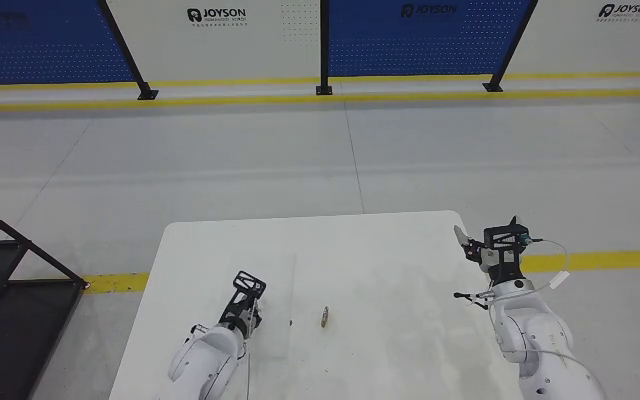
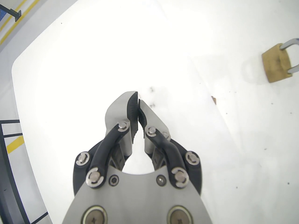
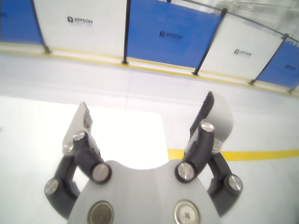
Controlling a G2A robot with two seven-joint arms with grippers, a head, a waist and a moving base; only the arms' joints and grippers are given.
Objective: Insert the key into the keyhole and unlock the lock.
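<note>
One brass padlock [image 1: 324,317] [image 2: 277,63], a squarish yellow-metal body with one silver shackle [image 2: 289,57] of bent steel, stands upright on the single white table [image 1: 400,260] [image 2: 98,47] [image 3: 126,127], in the near half of the top and between the two arms. One small brown fleck [image 1: 289,323] [image 2: 213,100], too small to identify, rests on the tabletop just beside the padlock, on the side toward the left arm. Two grippers are present. The left gripper [image 1: 248,284] [image 2: 138,97] is above the near-left part of the table, apart from the padlock, its ridged black pads [image 2: 132,113] pressed together with nothing between them. The right gripper [image 1: 488,238] [image 3: 147,101] is at the far right corner of the table, well apart from the padlock, its jaws spread wide and empty. Beyond the table are a pale floor with yellow floor lines [image 1: 300,100] [image 3: 257,152] and a row of blue and white fence panels [image 1: 430,35] [image 3: 172,33].
</note>
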